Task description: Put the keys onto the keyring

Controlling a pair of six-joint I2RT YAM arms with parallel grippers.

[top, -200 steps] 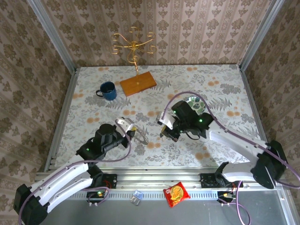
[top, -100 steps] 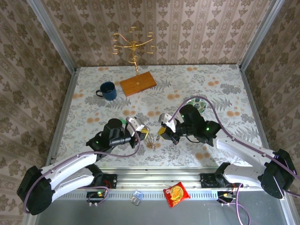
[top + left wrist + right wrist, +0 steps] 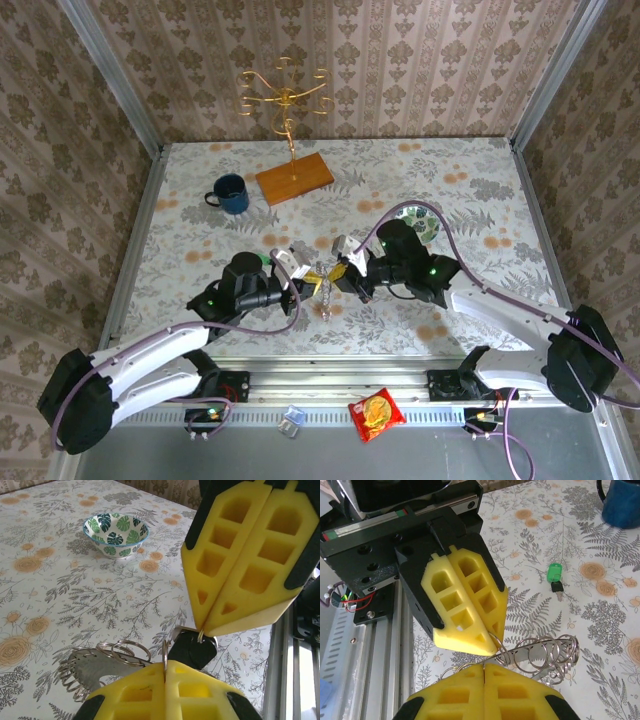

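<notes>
My left gripper and right gripper meet tip to tip above the table's front middle. In the left wrist view the left gripper is shut on the thin keyring, held edge-on. A flat grey plate carrying several more rings hangs to the left of it. The right gripper is shut on the thin ring that the dark key hangs from, right beside the keyring. In the right wrist view the green key lies on the table beyond both grippers, touched by neither.
A blue mug and a wooden base with a gold stand sit at the back left. A leaf-patterned bowl stands behind the right arm. A red snack packet lies on the rail in front.
The left gripper has swung right with the ring bunch. The right gripper has moved left and closed the gap until the tips nearly touch.
</notes>
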